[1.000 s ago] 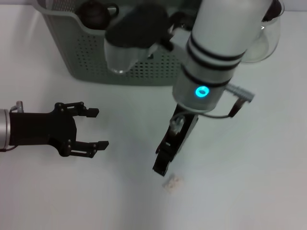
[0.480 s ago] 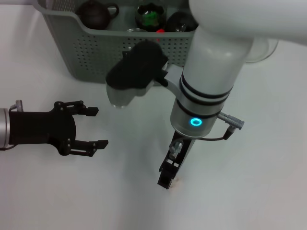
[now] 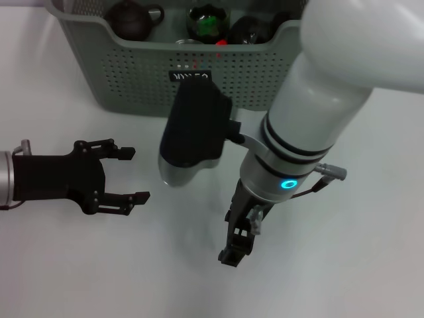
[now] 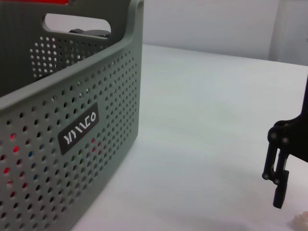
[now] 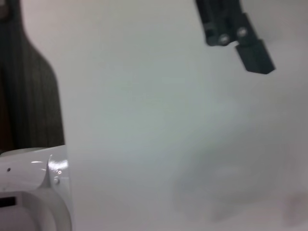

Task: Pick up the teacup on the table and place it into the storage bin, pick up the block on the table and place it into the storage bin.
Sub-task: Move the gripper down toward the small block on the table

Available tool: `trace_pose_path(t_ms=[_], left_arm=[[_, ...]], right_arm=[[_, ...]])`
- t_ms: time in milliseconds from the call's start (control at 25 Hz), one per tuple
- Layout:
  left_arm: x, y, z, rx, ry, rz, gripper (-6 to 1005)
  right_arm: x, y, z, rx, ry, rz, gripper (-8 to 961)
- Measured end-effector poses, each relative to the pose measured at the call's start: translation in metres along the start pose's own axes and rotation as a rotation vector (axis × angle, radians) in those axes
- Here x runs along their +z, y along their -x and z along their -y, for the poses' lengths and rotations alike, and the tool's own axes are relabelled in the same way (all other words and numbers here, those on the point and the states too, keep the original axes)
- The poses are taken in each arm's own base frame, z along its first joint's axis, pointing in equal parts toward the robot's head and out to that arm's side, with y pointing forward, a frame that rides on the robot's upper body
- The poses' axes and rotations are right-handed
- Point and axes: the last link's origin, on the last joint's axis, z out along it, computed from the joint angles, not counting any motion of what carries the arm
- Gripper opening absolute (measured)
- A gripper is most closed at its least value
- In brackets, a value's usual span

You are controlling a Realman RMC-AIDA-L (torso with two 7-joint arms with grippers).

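Two tools are in play, and the right tool (image 3: 232,255) is the one at work. It has come down over the last second and now stands tip-down on the surface (image 3: 371,265), well in front of the storage bin (image 3: 132,79). A second ago the block lay bare just beyond its tip. In the head view the tool now covers that spot and the block is hidden. The left wrist view shows a pale scrap, which I take for the block (image 4: 301,220), just beside the tool's tip. Whether this tool is open or closed I cannot tell. By my judgement the grasp comes next, then a lift back to the bin. My left tool (image 3: 137,175) waits spread open, in front of the bin's left end. Dark crockery (image 3: 131,16) lies in the bin; no teacup shows outside it.
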Motion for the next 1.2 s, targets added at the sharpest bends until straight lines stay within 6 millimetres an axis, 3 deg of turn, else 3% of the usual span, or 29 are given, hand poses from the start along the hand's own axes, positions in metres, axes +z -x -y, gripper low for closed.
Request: trace_pose_path(t_ms=[560, 880, 1200], left_arm=[[-0.001, 0.003, -0.001, -0.051, -0.018, -0.015, 873], [0.001, 0.003, -0.003, -0.069, -0.016, -0.022, 873], [-0.001, 0.003, -0.002, -0.083, -0.031, -0.038, 873]], right_arm=[[-0.004, -0.012, 0.006, -0.278, 0.015, -0.030, 694], [-0.005, -0.003, -0.002, -0.453, 0.009, -0.031, 694], [0.001, -0.002, -0.010, -0.502, 0.043, -0.036, 691]])
